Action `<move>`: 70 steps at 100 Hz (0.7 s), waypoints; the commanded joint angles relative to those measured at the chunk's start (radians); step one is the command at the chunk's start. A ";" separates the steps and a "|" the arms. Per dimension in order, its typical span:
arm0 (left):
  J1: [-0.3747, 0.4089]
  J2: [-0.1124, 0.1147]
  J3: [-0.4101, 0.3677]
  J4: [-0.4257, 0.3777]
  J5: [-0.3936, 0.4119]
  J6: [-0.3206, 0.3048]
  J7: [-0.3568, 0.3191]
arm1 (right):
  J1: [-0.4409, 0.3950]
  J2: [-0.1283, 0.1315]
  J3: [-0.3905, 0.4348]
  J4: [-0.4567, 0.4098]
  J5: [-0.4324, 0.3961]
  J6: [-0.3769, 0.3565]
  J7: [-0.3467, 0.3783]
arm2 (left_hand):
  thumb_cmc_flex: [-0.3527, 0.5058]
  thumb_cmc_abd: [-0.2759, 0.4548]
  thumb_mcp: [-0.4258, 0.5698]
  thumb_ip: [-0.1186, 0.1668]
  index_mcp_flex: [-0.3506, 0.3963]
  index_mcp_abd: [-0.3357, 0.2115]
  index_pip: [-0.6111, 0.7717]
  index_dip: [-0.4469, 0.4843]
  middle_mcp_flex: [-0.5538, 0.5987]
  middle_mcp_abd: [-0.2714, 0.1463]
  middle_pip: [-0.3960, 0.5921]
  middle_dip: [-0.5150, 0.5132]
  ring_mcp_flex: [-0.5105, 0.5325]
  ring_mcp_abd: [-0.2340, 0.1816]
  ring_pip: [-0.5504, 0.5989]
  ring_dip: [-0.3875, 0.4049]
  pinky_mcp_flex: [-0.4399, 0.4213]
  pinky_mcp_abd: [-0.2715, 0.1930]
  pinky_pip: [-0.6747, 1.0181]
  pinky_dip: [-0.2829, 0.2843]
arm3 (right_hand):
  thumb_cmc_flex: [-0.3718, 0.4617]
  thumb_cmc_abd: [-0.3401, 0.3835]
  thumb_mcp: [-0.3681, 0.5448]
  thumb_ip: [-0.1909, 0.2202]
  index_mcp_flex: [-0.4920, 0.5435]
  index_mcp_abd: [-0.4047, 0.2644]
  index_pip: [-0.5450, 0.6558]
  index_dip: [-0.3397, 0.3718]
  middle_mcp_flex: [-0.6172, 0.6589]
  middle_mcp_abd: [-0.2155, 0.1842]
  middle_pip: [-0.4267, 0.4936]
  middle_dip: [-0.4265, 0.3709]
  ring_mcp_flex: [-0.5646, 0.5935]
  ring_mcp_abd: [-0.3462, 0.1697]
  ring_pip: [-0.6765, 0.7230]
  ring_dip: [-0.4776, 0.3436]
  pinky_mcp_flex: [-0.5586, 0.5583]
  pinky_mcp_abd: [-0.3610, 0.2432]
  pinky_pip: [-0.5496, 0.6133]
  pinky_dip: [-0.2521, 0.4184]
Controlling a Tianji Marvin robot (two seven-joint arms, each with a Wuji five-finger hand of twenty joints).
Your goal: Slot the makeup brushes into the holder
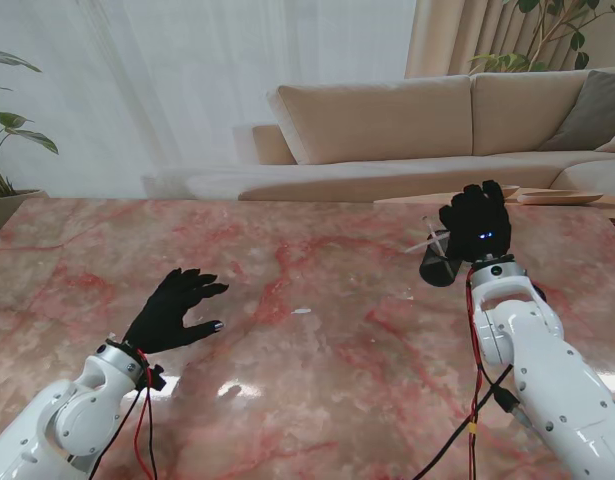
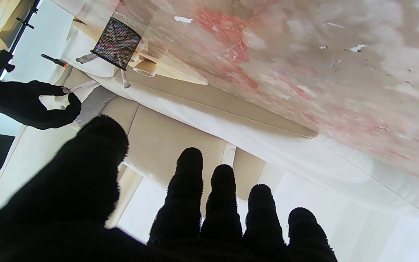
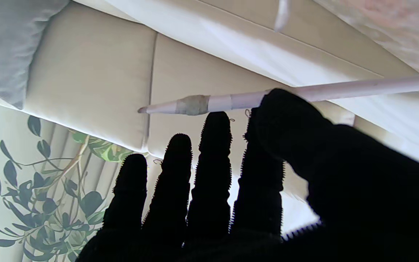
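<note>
Hovering over the left part of the marble table (image 1: 307, 380), the left hand (image 1: 174, 312) holds nothing, its black-gloved fingers (image 2: 182, 196) spread apart and pointing toward the middle of the table. Well off to its right, at the far right of the table, the right hand (image 1: 477, 225) is raised, with its thumb pressed against its forefinger on a pale brush (image 3: 231, 102); the other fingers (image 3: 169, 174) stand straight and do not touch it. In the right wrist view the brush runs crosswise past the fingertips, its pointed end sticking out beyond the hand. The holder (image 1: 442, 268), a dark mesh cup, sits just beside the right hand, on its left and slightly nearer to me. In the left wrist view the holder (image 2: 116, 43) stands on the table with pale brush handles showing at its mouth, and the right hand (image 2: 31, 103) hangs apart from it with the brush (image 2: 80, 86) pinched at the fingertips, outside the holder.
</note>
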 commanded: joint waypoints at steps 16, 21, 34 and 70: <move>-0.024 -0.005 0.026 0.041 -0.013 -0.001 0.003 | 0.050 0.028 0.004 0.072 -0.036 0.035 0.029 | 0.008 0.029 -0.002 0.020 0.002 -0.024 -0.007 -0.004 0.002 0.001 -0.021 -0.013 -0.031 -0.025 -0.030 0.000 -0.001 -0.006 -0.041 -0.016 | 0.021 0.013 0.020 0.007 0.052 -0.031 0.093 0.005 0.001 0.014 0.011 0.014 0.018 0.019 0.003 0.029 -0.018 0.017 0.020 0.026; -0.029 -0.005 0.031 0.048 -0.017 -0.001 0.003 | 0.067 0.032 -0.006 0.092 -0.050 0.043 0.028 | 0.008 0.027 -0.002 0.020 0.002 -0.022 -0.006 -0.004 0.001 0.001 -0.021 -0.013 -0.032 -0.023 -0.030 0.000 -0.001 -0.006 -0.042 -0.016 | 0.022 0.012 0.020 0.008 0.051 -0.030 0.094 0.004 0.000 0.015 0.013 0.015 0.017 0.019 0.004 0.029 -0.018 0.017 0.021 0.026; -0.041 -0.005 0.039 0.065 -0.023 -0.001 0.001 | 0.117 0.036 -0.054 0.163 -0.049 0.091 0.019 | 0.009 0.029 -0.004 0.020 0.003 -0.022 -0.006 -0.004 0.001 0.001 -0.021 -0.013 -0.033 -0.024 -0.029 0.001 -0.001 -0.007 -0.042 -0.017 | 0.026 0.005 0.023 0.009 0.051 -0.021 0.102 0.000 0.002 0.018 0.023 0.018 0.021 0.023 0.014 0.033 -0.016 0.021 0.031 0.028; -0.050 -0.006 0.040 0.090 -0.029 0.002 0.003 | 0.241 0.055 -0.218 0.331 -0.041 0.183 -0.018 | 0.010 0.028 -0.004 0.020 0.002 -0.024 -0.007 -0.004 0.001 -0.002 -0.021 -0.013 -0.035 -0.025 -0.030 0.000 -0.001 -0.008 -0.043 -0.022 | 0.038 -0.007 0.030 0.010 0.048 -0.002 0.125 -0.023 -0.002 0.029 0.038 0.018 0.017 0.032 0.029 0.037 -0.025 0.030 0.050 0.025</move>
